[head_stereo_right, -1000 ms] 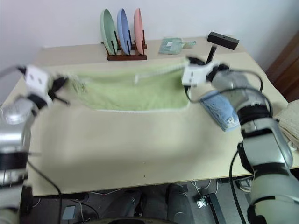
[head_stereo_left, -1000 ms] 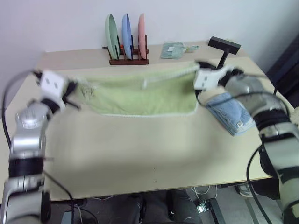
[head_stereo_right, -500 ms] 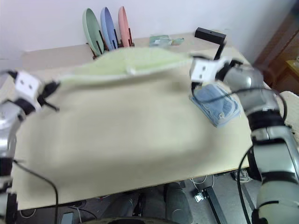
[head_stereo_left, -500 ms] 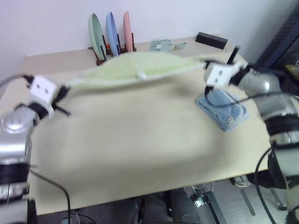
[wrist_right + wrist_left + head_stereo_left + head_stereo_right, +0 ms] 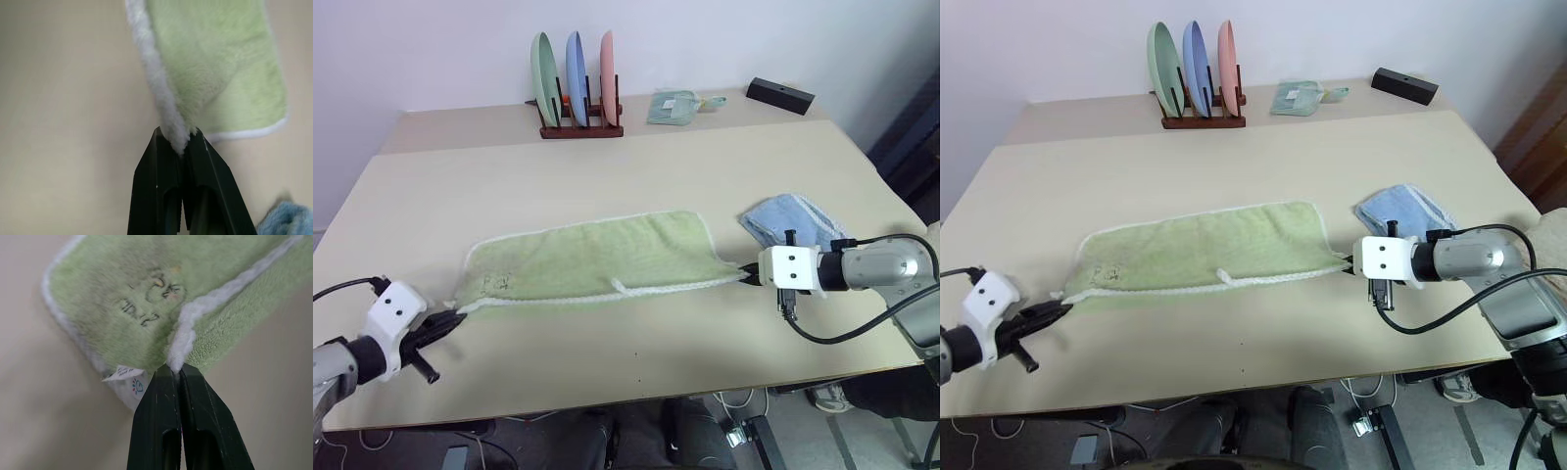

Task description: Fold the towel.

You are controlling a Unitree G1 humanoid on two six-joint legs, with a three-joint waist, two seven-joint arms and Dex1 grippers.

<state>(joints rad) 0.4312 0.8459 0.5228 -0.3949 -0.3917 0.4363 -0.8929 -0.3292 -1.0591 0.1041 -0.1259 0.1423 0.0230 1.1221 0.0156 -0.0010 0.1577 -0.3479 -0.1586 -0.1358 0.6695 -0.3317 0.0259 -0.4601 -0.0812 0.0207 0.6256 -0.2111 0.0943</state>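
My left claw (image 5: 458, 316) is pinched tight on one near corner of the towel (image 5: 592, 262), and my right claw (image 5: 745, 275) is clamped on the opposite near corner. The towel lies stretched flat across the middle of the table (image 5: 607, 166), pale green and fluffy with a white stitched edge, a small dark mark and a tag (image 5: 128, 380) by my left corner

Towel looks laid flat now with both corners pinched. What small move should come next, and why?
Probably open both grippers: the towel already lies spread out on the table, while the left gripper and right gripper each hold a near corner.
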